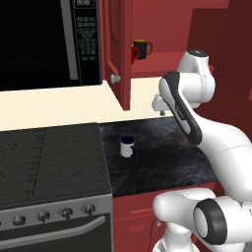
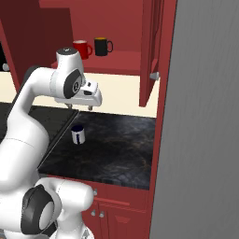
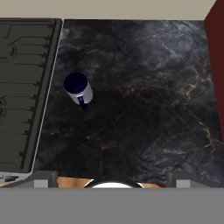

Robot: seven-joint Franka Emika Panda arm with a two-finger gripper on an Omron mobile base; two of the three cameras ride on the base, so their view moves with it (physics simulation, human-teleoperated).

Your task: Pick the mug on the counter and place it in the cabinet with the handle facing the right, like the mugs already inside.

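- The small white cylindrical mug with a dark navy inside (image 1: 127, 146) is standing upright on the black glossy marbled stone bench (image 1: 162, 162), near the bench's edge beside the dark stove (image 1: 49, 162), mouth up.
- Its small dark navy loop handle (image 3: 82, 103) is pointing toward the front of the bench, as the hand view shows, so it is not facing right as the task asks.
- It is looking stiff and light, probably ceramic, with a smooth wall that may be slippery; a fall could chip it. Closing on the rim wall, one finger inside and one outside, away from the handle, is seeming the surest hold.
- The white arm's two-finger pincer (image 2: 83, 107) is hanging above the bench, well apart from the mug, which is lying below it and off toward the stove side.
- The pincer is holding nothing; how far its fingers are standing apart I cannot tell.
- Up in the dark red wall cabinet (image 2: 121, 63), the black mug with yellow inside (image 2: 102, 46) and the red mug (image 2: 82, 48) are sitting on the shelf.
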